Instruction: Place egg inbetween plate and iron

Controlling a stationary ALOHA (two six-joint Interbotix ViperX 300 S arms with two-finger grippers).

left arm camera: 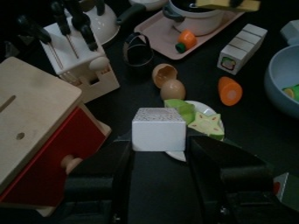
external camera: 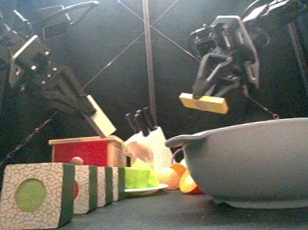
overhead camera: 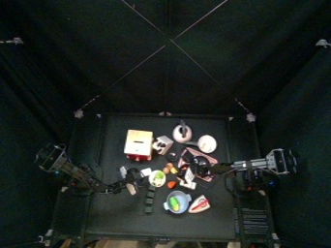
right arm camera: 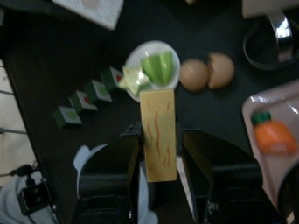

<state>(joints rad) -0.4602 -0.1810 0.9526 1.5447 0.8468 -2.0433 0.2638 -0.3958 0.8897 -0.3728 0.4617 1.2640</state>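
Observation:
A brown egg [left arm camera: 173,88] lies on the table beside a brown half shell [left arm camera: 163,72], next to a small white plate [left arm camera: 212,108] of green star fruit. My left gripper [left arm camera: 158,145] is shut on a white block [left arm camera: 158,129] and holds it above the plate's edge. My right gripper [right arm camera: 158,150] is shut on a yellow slab [right arm camera: 158,131], above the table near the same plate [right arm camera: 138,51] and the egg and shell [right arm camera: 194,73]. In the front view both grippers [external camera: 98,113] [external camera: 207,95] hang in the air. I cannot make out an iron for certain.
A wooden box with a red side [left arm camera: 35,122], a knife block [left arm camera: 79,48], a pink tray [left arm camera: 158,39] with a carrot, a row of green-faced blocks [external camera: 49,193] and a big grey bowl [external camera: 254,161] crowd the table.

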